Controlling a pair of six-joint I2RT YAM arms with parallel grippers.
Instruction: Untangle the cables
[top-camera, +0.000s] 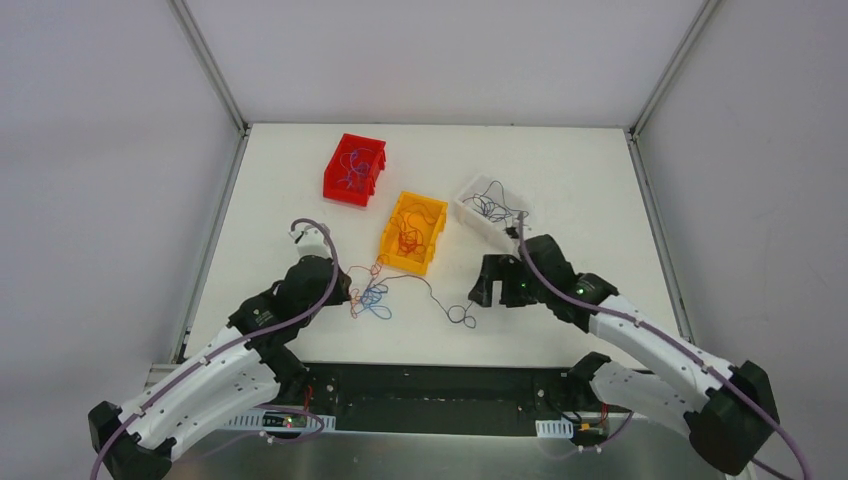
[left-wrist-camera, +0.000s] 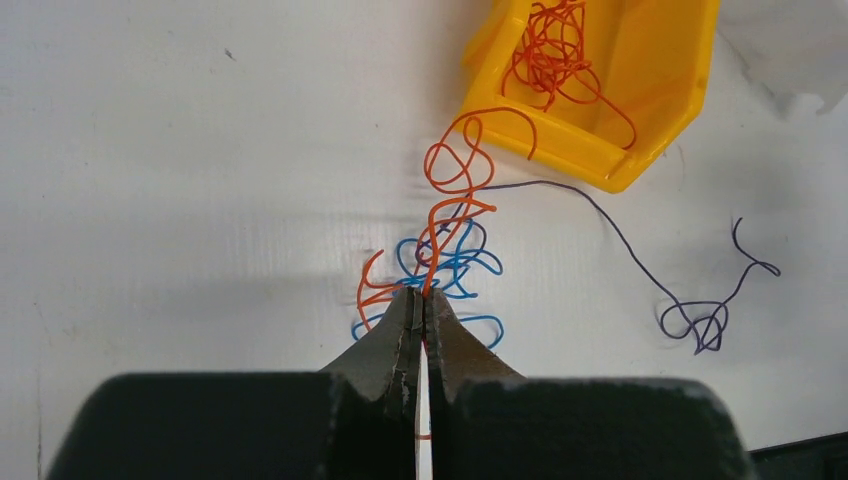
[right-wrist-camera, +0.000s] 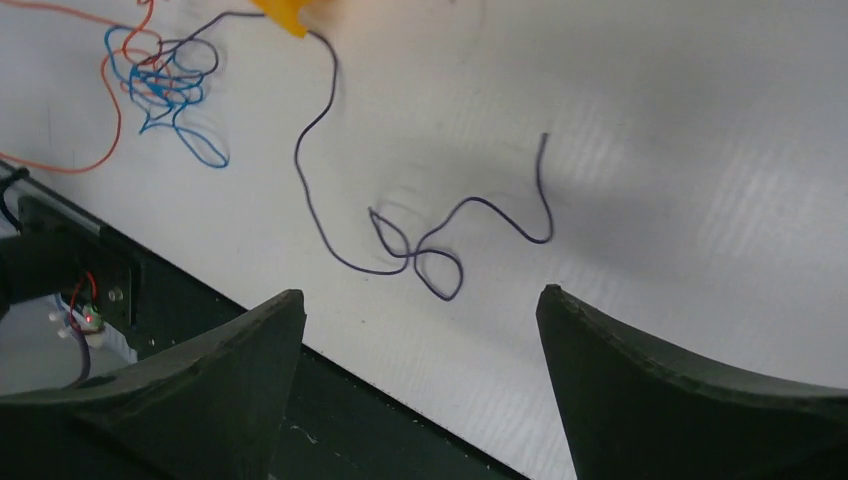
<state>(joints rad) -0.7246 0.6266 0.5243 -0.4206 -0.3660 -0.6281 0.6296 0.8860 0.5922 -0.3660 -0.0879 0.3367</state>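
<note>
Left gripper (left-wrist-camera: 421, 300) clenched on the orange cable (left-wrist-camera: 433, 248) at its tangle with the blue cable (left-wrist-camera: 470, 262), just before the yellow bin (left-wrist-camera: 650, 120). Right gripper (right-wrist-camera: 420, 295) spread wide and empty above the dark purple cable (right-wrist-camera: 412, 257) on the table (left-wrist-camera: 200, 150). Hazard: the orange strand appears to reach the bin, so pulling could cinch the knot or tug the bin.

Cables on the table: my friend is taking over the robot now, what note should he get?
Left gripper: shut on the orange cable, at its tangle with the blue cable.
Right gripper: open, above the purple cable.
Done: some cables lie in the red bin, yellow bin and white bin.
Left: pull the tangle apart, then probably bin these three.
</note>
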